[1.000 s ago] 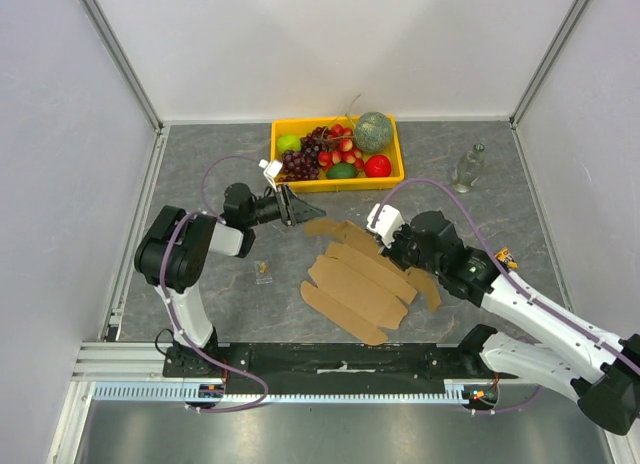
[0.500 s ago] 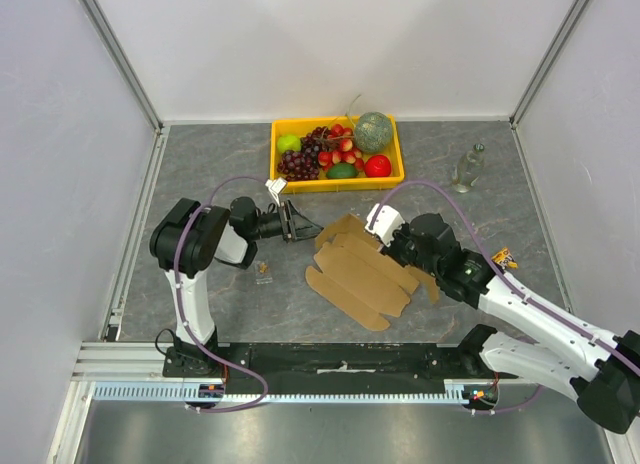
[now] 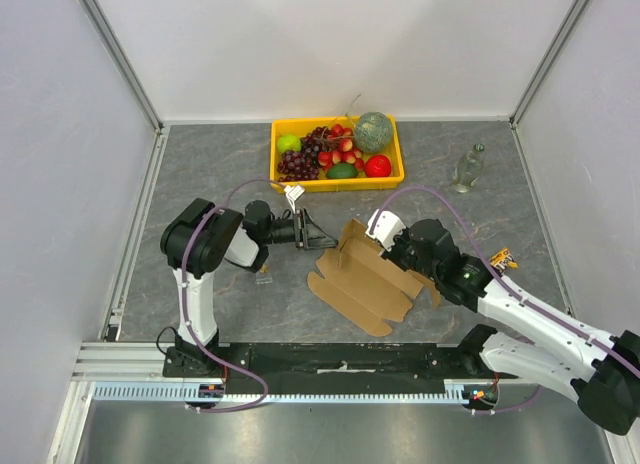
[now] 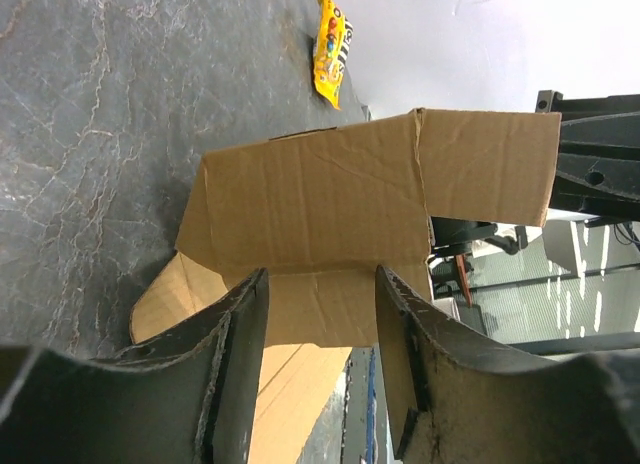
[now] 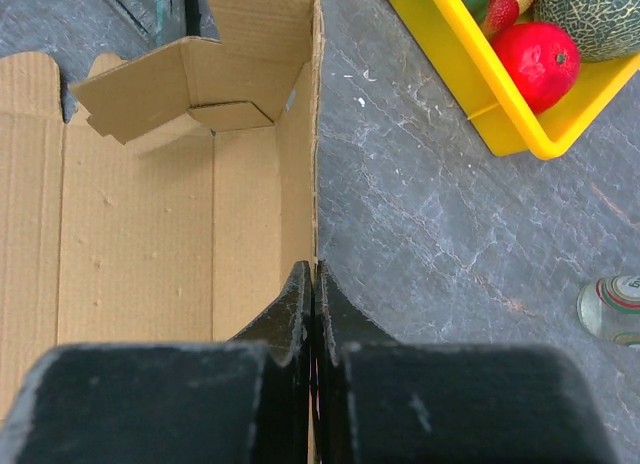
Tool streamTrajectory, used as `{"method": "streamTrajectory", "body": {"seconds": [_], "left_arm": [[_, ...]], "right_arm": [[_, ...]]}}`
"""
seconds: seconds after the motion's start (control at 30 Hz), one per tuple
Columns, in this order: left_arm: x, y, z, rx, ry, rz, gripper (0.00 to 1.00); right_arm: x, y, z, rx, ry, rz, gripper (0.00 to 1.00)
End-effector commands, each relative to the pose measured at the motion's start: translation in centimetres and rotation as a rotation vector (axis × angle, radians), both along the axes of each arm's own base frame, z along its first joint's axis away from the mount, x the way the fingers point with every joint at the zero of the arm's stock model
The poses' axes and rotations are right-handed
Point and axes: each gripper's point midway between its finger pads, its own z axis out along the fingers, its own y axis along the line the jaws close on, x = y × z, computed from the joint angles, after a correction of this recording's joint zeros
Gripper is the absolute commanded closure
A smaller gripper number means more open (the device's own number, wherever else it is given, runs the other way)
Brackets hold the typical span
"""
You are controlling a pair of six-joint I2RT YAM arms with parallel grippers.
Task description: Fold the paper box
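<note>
The paper box [image 3: 365, 279], lying partly raised just in front of the yellow fruit crate [image 3: 335, 185], has its crate-side wall pinched in the closed right gripper [image 5: 314, 274], while the left gripper [image 3: 320, 234], jaws moderately apart and empty, faces its raised end flap.

3 pale walls [image 3: 330, 44], possibly panels, enclose a grey marbled tabletop [image 3: 200, 164].

We are looking at a plain brown paper box [image 3: 360, 279] sitting on a grey veined tabletop [image 3: 220, 154], near a yellow crate [image 3: 274, 149].
</note>
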Motion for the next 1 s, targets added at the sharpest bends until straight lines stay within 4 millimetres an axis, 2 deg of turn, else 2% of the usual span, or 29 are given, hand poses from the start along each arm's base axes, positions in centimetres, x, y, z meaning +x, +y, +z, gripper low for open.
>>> {"method": "streamTrajectory", "body": {"seconds": [0.0, 0.1, 0.27, 0.4, 0.6, 0.8, 0.97], "left_arm": [[-0.1, -0.3, 3.7, -0.124, -0.373, -0.032, 0.47], [0.2, -0.2, 3.2, -0.118, -0.368, -0.024, 0.48], [1.6, 0.2, 2.9, -0.116, -0.365, -0.003, 0.49], [3.1, 0.8, 3.0, -0.117, -0.379, 0.023, 0.50], [4.3, 0.6, 3.6, -0.130, -0.410, -0.001, 0.50], [4.5, 0.2, 3.2, -0.134, -0.422, -0.063, 0.52], [3.7, 0.1, 2.7, -0.129, -0.423, -0.105, 0.54]], "right_arm": [[0.7, 0.6, 0.7, 0.014, -0.040, 0.006, 1.00], [0.5, 1.1, 0.7, 0.020, -0.040, 0.037, 1.00], [-0.1, 1.7, -0.5, 0.009, 0.004, 0.081, 1.00], [-0.3, 1.5, -1.4, -0.005, 0.024, 0.082, 1.00], [-0.3, 0.7, -1.9, -0.040, -0.004, 0.081, 1.00], [0.1, -0.7, -3.1, -0.112, -0.022, 0.042, 0.99], [0.5, -0.6, -3.5, -0.129, -0.018, 0.027, 0.98]]}}
